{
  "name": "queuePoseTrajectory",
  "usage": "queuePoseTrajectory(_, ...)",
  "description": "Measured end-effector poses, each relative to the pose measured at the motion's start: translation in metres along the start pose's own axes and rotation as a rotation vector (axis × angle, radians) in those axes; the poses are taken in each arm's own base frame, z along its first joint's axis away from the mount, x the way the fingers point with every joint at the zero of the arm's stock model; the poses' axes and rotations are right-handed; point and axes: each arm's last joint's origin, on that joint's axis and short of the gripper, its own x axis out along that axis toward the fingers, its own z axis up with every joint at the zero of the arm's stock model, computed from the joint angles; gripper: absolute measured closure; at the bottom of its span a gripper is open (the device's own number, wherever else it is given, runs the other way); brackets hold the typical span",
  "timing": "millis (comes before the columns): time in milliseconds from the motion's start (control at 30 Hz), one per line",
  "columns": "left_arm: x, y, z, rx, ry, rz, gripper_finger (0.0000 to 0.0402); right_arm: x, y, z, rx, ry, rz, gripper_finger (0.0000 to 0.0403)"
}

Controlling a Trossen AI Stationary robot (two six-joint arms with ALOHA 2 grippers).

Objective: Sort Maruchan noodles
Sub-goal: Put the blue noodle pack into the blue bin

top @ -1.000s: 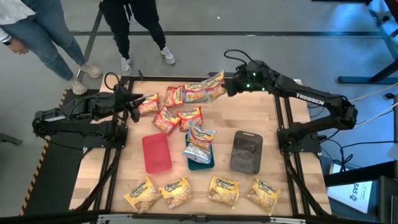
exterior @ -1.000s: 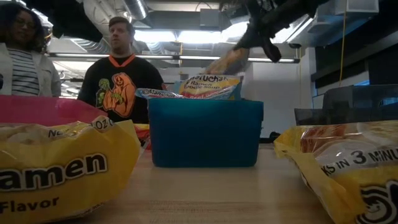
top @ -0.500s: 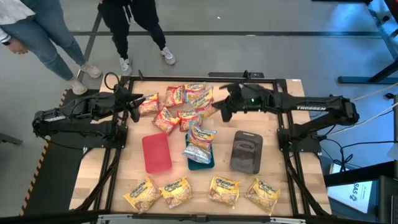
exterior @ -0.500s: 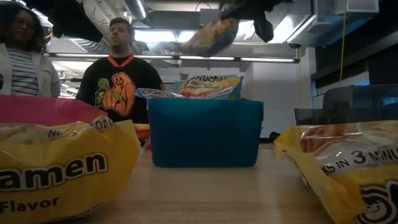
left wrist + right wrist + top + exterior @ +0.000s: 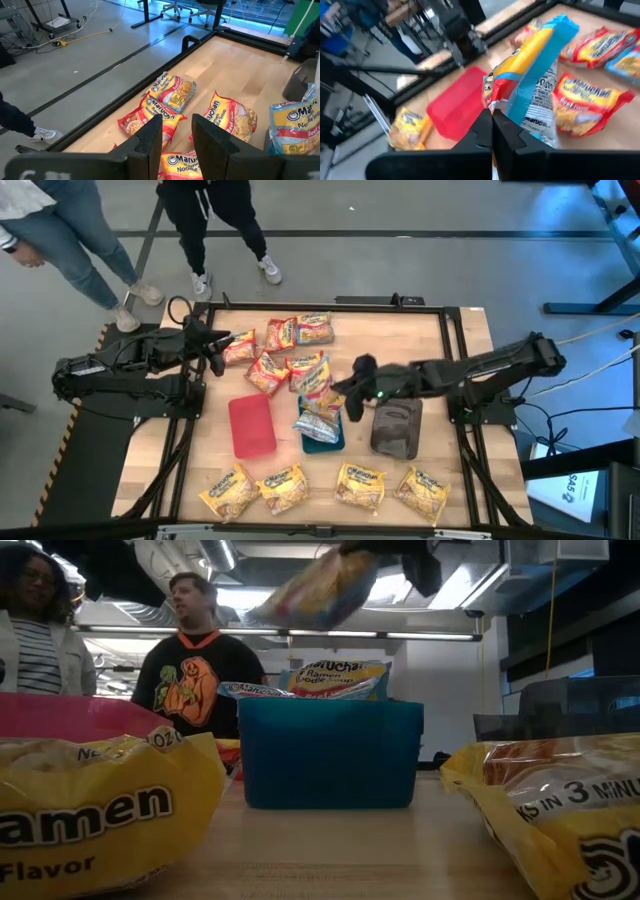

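Centrally on the wooden table lie three trays: a red tray at about 8 o'clock holding nothing, a teal tray at 6 o'clock holding two blue-edged Maruchan packets, and a dark grey tray at 4 o'clock. Loose red packets cluster toward 11 o'clock; four yellow packets line the 6 o'clock edge. Above the teal tray, the right gripper is clamped tight on a blue-edged packet. At 9 o'clock the left gripper waits, fingers partly apart, holding nothing.

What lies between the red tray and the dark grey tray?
In the high view, the teal tray with blue-edged Maruchan packets lies between the red tray and the dark grey tray.
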Motion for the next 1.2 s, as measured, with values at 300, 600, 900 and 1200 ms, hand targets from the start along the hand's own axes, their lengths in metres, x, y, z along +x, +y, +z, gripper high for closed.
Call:
queuePoseTrajectory(300, 0.0, 0.0, 0.0, -0.002, -0.003, -0.001, 0.0303, 0.024, 0.013, -0.028, -0.077, -0.017, -0.055, 0.0403)
queuePoseTrajectory(600, 0.0, 0.0, 0.0, -0.003, -0.004, -0.001, 0.0303, 0.043, 0.009, -0.047, -0.154, 0.018, -0.129, 0.0403)
queuePoseTrajectory(900, 0.0, 0.0, 0.0, -0.003, -0.004, -0.001, 0.0303, 0.06, 0.005, -0.063, -0.202, 0.06, -0.156, 0.0403)
queuePoseTrajectory(1200, 0.0, 0.0, 0.0, -0.003, -0.004, -0.001, 0.0303, 0.059, 0.002, -0.07, -0.255, 0.118, -0.184, 0.0403)
